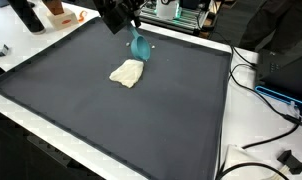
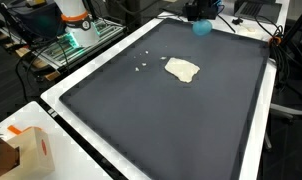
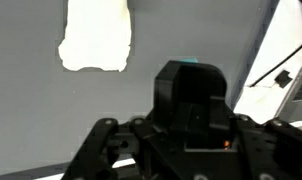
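My gripper (image 1: 129, 27) is at the far side of the dark mat (image 1: 111, 110), above its surface. It is shut on a small teal object (image 1: 139, 45) that hangs below the fingers; the object also shows in an exterior view (image 2: 201, 27). In the wrist view only a teal sliver (image 3: 191, 61) shows past the dark fingers (image 3: 191, 100). A cream crumpled cloth (image 1: 127, 73) lies flat on the mat just in front of the gripper, apart from it. The cloth also shows in an exterior view (image 2: 182, 69) and in the wrist view (image 3: 94, 40).
A white table rim (image 1: 223, 130) frames the mat. Cables and a black plug (image 1: 288, 158) lie beside it. An orange-and-white box (image 2: 29, 150) stands off one corner of the mat. A few small white bits (image 2: 143, 64) lie on the mat. Equipment racks stand behind.
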Motion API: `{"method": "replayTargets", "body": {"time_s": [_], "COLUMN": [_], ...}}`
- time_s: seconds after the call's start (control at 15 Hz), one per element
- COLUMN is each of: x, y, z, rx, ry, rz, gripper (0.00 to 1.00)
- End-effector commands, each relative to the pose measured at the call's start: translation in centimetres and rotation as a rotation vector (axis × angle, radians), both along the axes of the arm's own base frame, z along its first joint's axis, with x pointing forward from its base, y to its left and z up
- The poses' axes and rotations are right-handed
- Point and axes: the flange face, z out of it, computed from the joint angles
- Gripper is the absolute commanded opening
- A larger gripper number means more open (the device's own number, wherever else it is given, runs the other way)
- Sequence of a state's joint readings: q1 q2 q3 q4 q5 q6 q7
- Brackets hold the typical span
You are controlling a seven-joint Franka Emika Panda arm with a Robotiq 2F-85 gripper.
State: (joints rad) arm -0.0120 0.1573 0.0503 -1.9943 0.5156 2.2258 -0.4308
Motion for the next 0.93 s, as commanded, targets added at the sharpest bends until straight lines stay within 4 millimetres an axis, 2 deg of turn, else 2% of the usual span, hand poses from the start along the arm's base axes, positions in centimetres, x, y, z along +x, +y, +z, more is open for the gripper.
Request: {"method": "replayTargets", "body": {"time_s": [0.0,0.33,0.6,0.87], "x": [0.7,0.7,1.0,1.1], "y": [-3.0,-6.6,-9.2,-11.0], "z": [-2.2,-6.1,-9.6,-12.5], "rx": [0.180,0.388,0.502,0.541], "ry": [0.001,0.053,0.085,0.119], "rz": [0.099,0.177,0.111,0.015], "gripper": [0.26,0.26,0.26,0.26]}}
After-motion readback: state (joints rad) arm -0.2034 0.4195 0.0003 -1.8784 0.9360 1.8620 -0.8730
